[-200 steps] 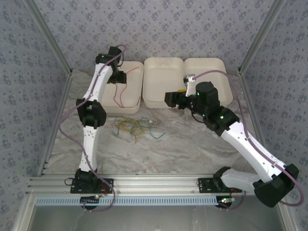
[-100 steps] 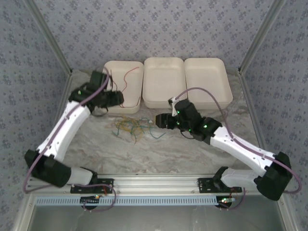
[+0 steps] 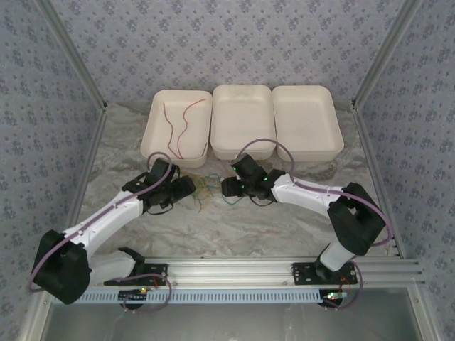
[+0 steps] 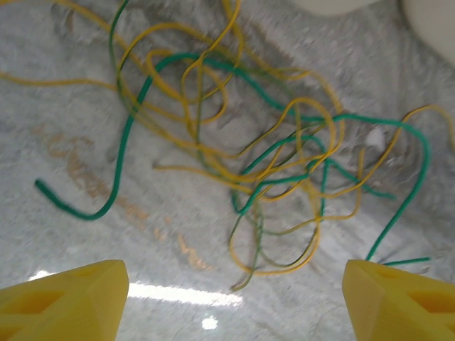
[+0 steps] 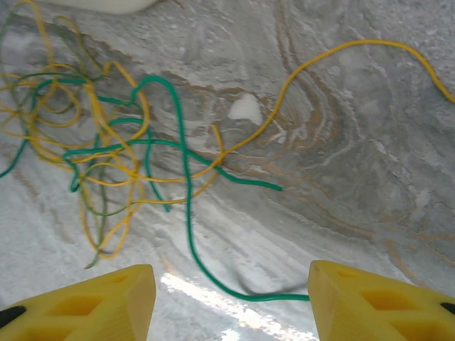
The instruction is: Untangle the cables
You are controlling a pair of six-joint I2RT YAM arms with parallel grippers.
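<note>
Jaws open, tips cut off; cables [image 4: 264,158] tangled, ends cropped.

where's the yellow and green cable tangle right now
In the top view the tangle lies on the table between the left gripper and right gripper, near the left tray.

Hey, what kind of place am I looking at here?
Likely a robot lab test cell: patterned fabric walls on an aluminium frame, two arms bolted to a rail, and three white trays behind a cable tangle.
</note>
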